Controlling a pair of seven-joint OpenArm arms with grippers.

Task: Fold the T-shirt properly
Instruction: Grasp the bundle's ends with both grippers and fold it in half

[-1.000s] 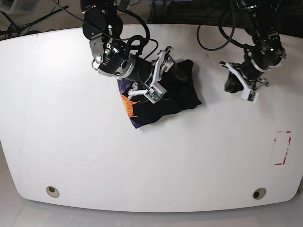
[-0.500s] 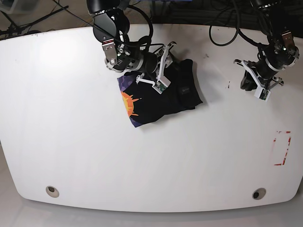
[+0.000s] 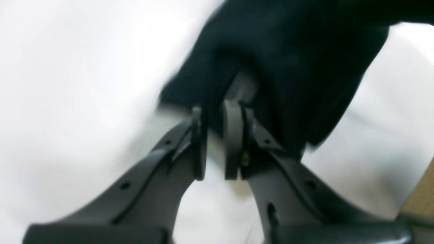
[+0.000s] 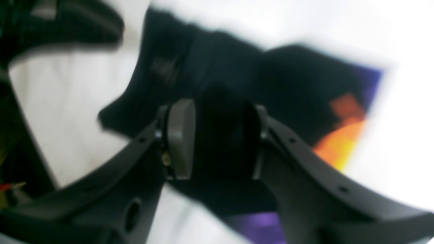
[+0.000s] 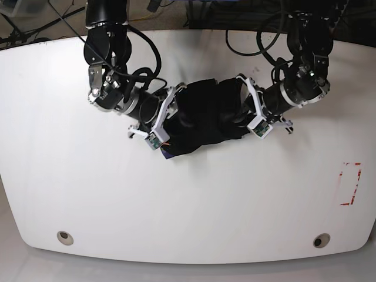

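Right claw (image 4: 217, 140) is part open and empty above the T-shirt (image 5: 205, 117) at its 9 o'clock edge, left claw (image 3: 217, 142) nearly shut beside the 3 o'clock edge, grip uncertain, the bundle lying on the counter (image 5: 188, 200), apparently for a two-sided fold.

Both wrist views are motion-blurred. In the left wrist view the T-shirt (image 3: 288, 61) is a soft black mass cut off by the top edge; whether cloth sits between the left gripper (image 3: 217, 142) pads can't be told. In the right wrist view the shirt's orange and purple print edges are smeared. In the base view the right gripper (image 5: 160, 120) covers the shirt's left edge, hiding most of the print. Two table (image 5: 188, 200) corners show at the bottom of the frame.
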